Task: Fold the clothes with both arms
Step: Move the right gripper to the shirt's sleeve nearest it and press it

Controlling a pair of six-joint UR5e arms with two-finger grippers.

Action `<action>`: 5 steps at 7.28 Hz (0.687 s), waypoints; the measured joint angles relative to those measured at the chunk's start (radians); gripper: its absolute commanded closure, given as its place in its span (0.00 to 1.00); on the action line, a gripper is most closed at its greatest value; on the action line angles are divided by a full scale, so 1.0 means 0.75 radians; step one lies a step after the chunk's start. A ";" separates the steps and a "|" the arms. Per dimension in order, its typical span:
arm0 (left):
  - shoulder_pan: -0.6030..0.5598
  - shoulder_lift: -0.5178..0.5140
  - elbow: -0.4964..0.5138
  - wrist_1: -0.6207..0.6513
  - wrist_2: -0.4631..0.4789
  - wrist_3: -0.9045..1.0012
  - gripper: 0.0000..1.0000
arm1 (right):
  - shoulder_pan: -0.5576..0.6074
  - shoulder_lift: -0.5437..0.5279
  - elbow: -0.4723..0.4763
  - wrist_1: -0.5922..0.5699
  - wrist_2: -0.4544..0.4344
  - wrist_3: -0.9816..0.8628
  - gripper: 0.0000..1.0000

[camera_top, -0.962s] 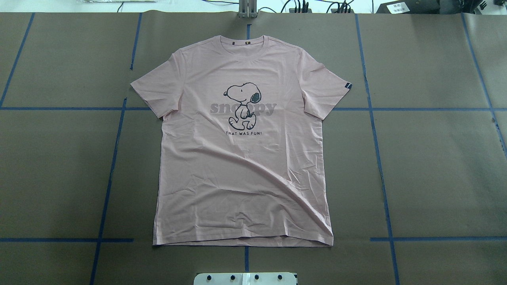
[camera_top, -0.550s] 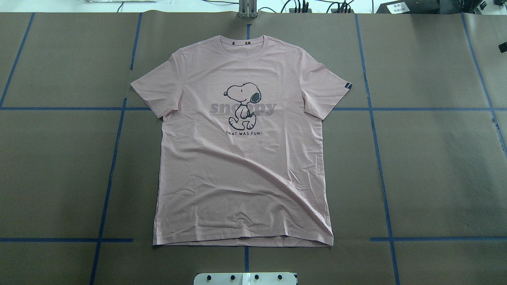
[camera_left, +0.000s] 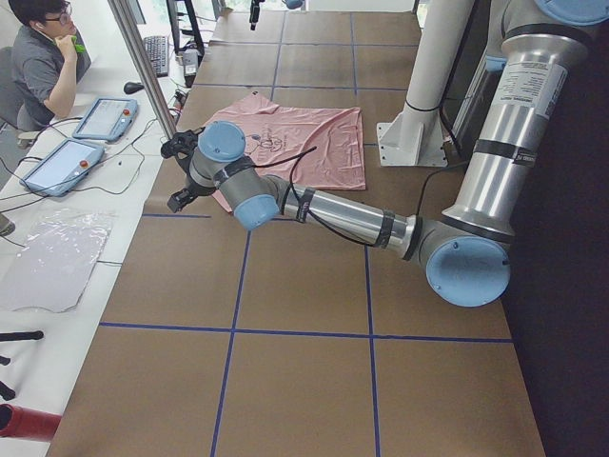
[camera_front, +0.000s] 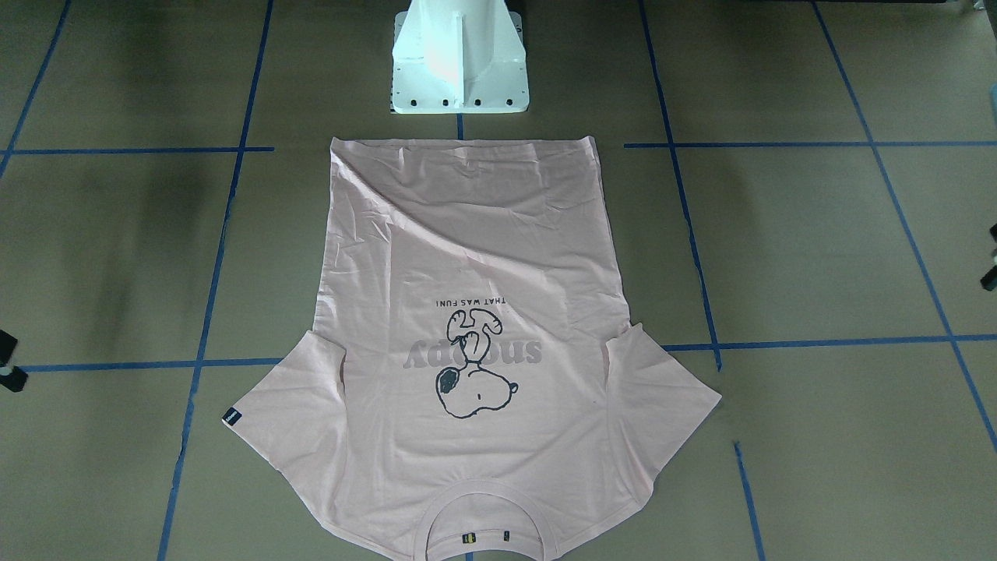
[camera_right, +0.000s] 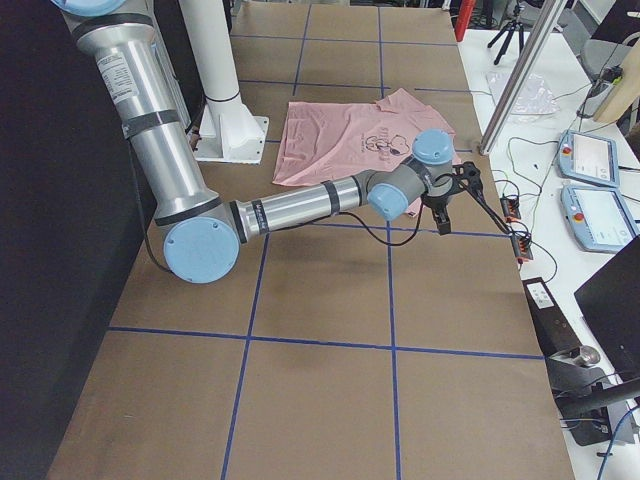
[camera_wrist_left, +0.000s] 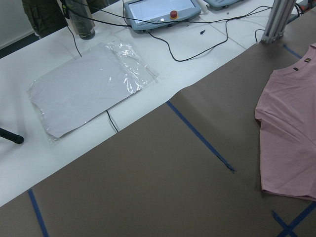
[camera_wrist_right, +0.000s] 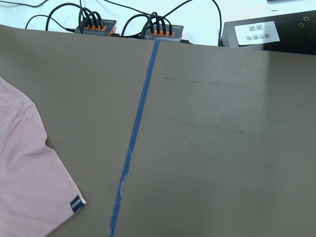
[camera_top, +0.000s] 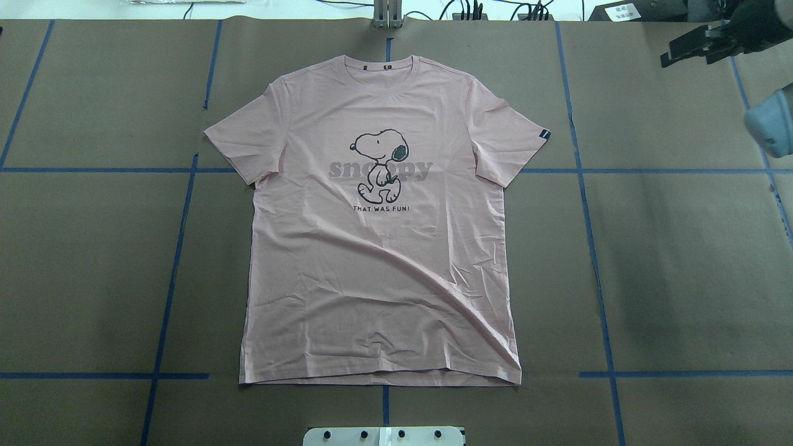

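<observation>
The pale pink T-shirt lies flat and face up in the middle of the brown table, collar at the far edge, Snoopy print showing. Its hem is near the robot's base. My right gripper hovers off the shirt's tagged sleeve, well apart from it, fingers spread and holding nothing. My left gripper only pokes in at the front view's edge, two tips apart, clear of the other sleeve. In the side views both arms, left and right, reach out well above the table.
The white pedestal base stands at the shirt's hem. Blue tape lines grid the table. Beyond the far edge are a plastic-wrapped sheet, touch panels, cable plugs, a metal post and a seated person.
The right arm and its gripper have swung into the overhead view from the upper right edge, toward the shirt. The shirt has not moved.
</observation>
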 measured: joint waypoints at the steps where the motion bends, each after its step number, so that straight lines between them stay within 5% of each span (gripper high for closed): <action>1: 0.037 0.004 0.004 -0.012 0.001 -0.001 0.00 | -0.113 0.067 -0.046 0.052 -0.133 0.184 0.23; 5: 0.059 0.008 0.001 -0.021 0.001 -0.007 0.00 | -0.414 0.166 -0.224 0.227 -0.508 0.540 0.31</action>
